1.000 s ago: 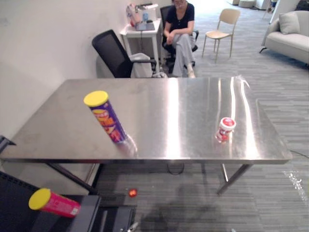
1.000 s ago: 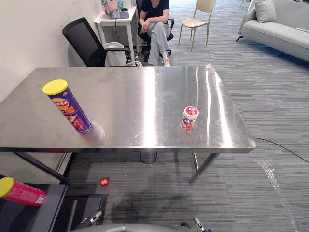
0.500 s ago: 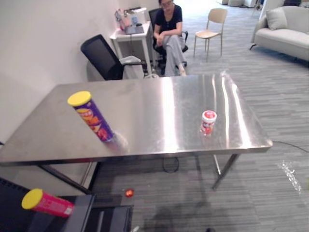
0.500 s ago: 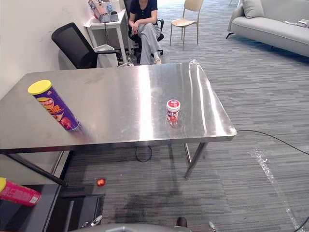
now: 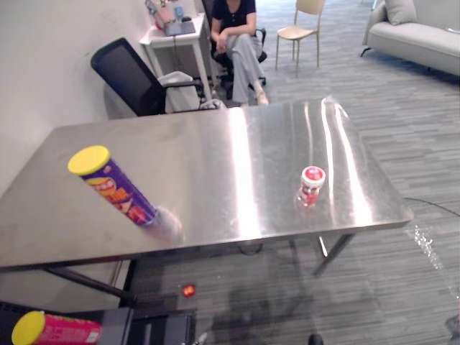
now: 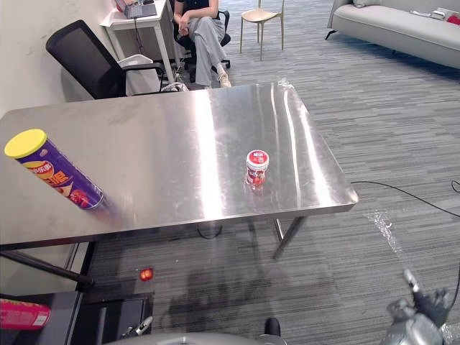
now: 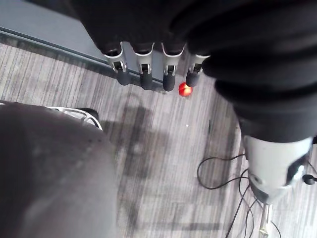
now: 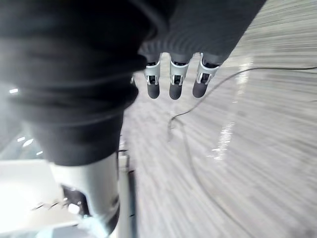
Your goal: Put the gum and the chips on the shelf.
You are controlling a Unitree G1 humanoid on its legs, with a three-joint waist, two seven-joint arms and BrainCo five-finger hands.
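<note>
Hanging low in right eye view — right hand (image 6: 412,325); chips (image 5: 113,190), gum (image 5: 311,185) on table (image 5: 215,154).

The left hand (image 7: 144,55) hangs with its fingers (image 7: 145,79) straight and side by side, the thumb (image 7: 273,166) set apart. It holds nothing. The right hand (image 8: 171,74) takes the same pose: fingers extended, thumb apart, nothing held. In the right eye view it sits low at the robot's right side.
</note>
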